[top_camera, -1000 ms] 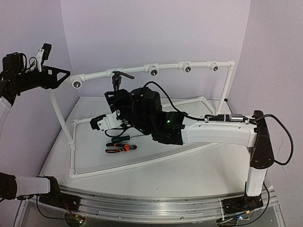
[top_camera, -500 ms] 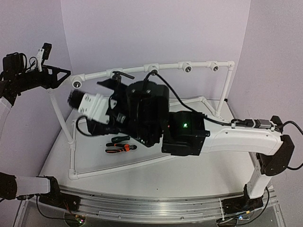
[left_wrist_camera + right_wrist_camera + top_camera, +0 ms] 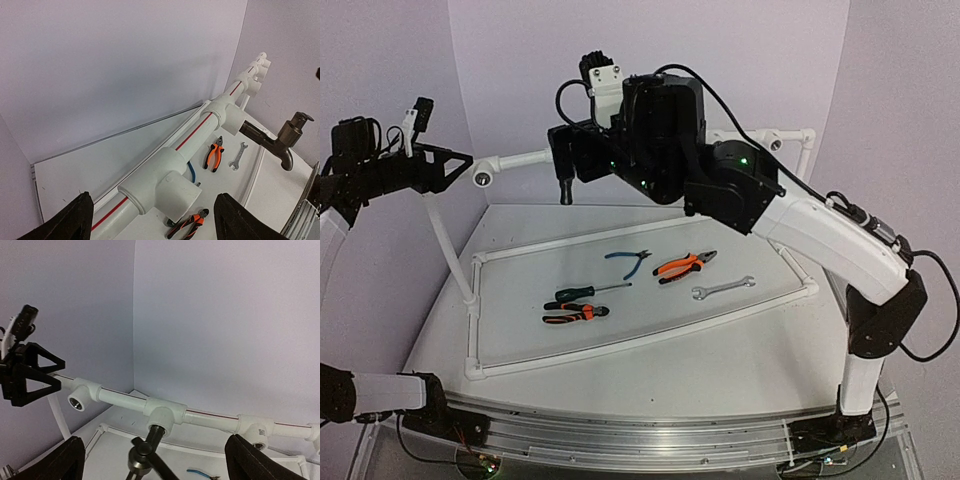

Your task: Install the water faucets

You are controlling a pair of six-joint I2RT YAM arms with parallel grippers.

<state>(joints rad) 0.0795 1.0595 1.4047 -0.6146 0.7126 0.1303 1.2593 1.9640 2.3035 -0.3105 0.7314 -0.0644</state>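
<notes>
- Top view: the faucet (image 3: 566, 186) hangs spout down off the second tee (image 3: 563, 158) from the left on the raised pipe (image 3: 520, 159). The right pincer (image 3: 563, 150) sits right at it, but the jaw gap is unreadable from here. The left pincer (image 3: 457, 160) hovers just beside the end tee (image 3: 482, 177) with nothing in it.
- Left wrist view: its fingers (image 3: 67, 222) are spread wide and empty. The end tee sits in line between them; can't tell if it touches. The faucet is farther along, seated in the second tee.
- Right wrist view: its fingers (image 3: 57, 462) are wide apart at both lower corners. The faucet is between them with no contact, so this pincer holds nothing.
- Risks: thread depth isn't visible. If it's only a few turns in, the faucet could sag or drop onto the desk (image 3: 750, 345).
- A sideways swing of the right arm would clip the handle (image 3: 162, 469) and cock the faucet. The left arm nudging the pipe could shake it loose.
</notes>
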